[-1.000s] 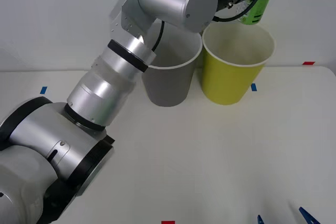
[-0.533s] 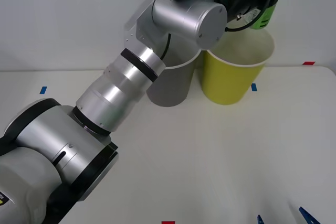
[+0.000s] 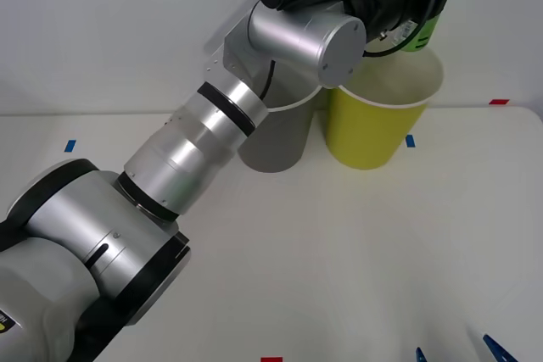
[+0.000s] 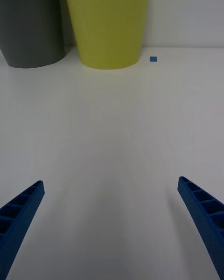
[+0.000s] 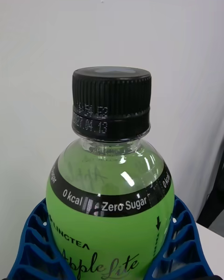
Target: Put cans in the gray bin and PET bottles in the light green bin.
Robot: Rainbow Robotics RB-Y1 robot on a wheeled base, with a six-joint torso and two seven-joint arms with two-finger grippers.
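Left gripper (image 5: 109, 256) clamped on PET bottle (image 5: 111, 200) above light green bin (image 3: 373, 125): we centre it over the mouth before releasing; right gripper (image 4: 112, 224) idle, spread.

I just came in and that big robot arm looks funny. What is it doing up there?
The robot is sorting trash. Its left gripper has its blue fingers closed around a small green bottle with a black cap, holding it up above the light green bin. The gray bin stands right beside that one. The bottle has not been dropped in yet. The right gripper waits open, low over the table.
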